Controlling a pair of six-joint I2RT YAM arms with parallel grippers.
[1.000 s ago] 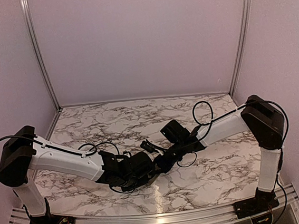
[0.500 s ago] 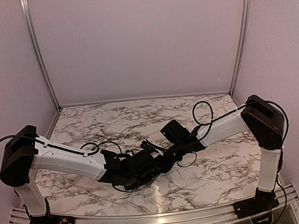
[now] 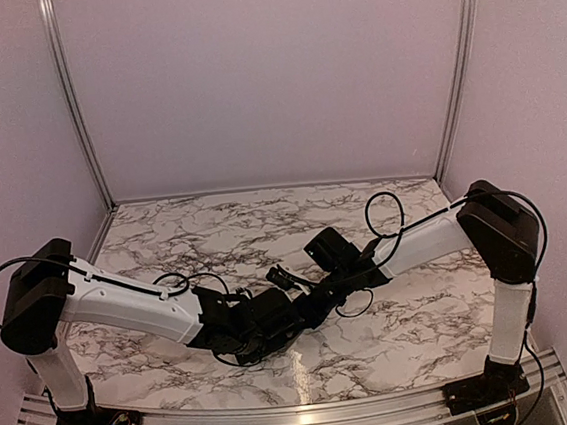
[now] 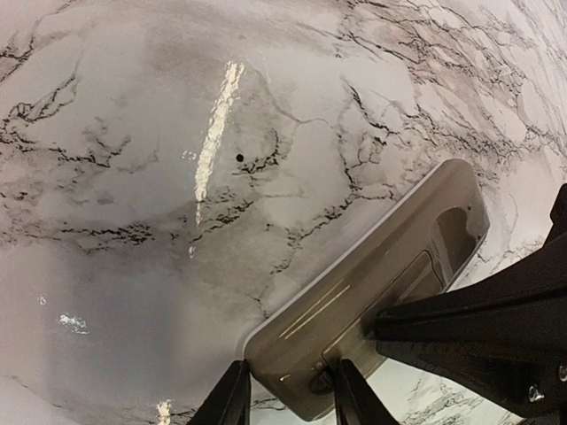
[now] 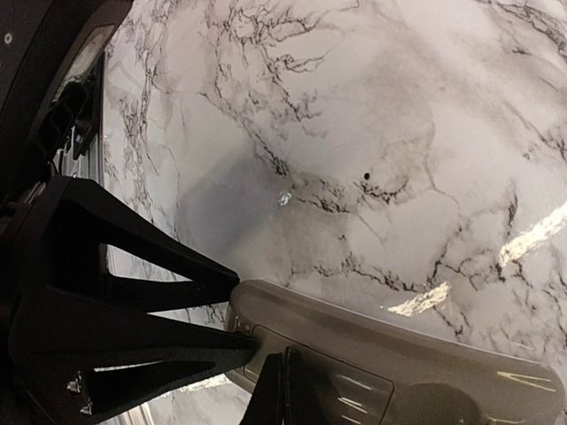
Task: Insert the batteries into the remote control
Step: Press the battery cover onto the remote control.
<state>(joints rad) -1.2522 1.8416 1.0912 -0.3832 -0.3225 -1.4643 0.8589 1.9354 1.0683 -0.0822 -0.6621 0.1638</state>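
At about 6 o'clock on the white marble table with dark veins (image 3: 386, 233), close to its front edge, the two black claws meet. From above they hide the task's thing completely. The wrist cameras show it: the slim rectangular remote control (image 4: 390, 257) lies flat on the marble with its grey-beige plastic back turned up.

In the left wrist view its long axis runs from 7 o'clock to 2 o'clock. The open battery recess (image 4: 447, 235) runs from near the 7 o'clock end to about the middle. In the right wrist view the same body runs from 9 o'clock toward 4 o'clock along the bottom of the picture.

Two thin pale lines (image 4: 310, 312) cross the back near the 7 o'clock end. I cannot tell if they are marks or only reflections, and they do not read as letters.

The left gripper (image 4: 291, 367) has its fingers partly apart at the 7 o'clock end of the remote control, one just outside the corner and one over the back. I cannot tell whether they pinch it. Between them sits a small dark round thing (image 4: 319, 382), too small to identify.

The right gripper (image 5: 285, 372) is clenched and holds nothing. Its joined tips rest on the back at the recess, coming in from 3 o'clock in the left wrist view.
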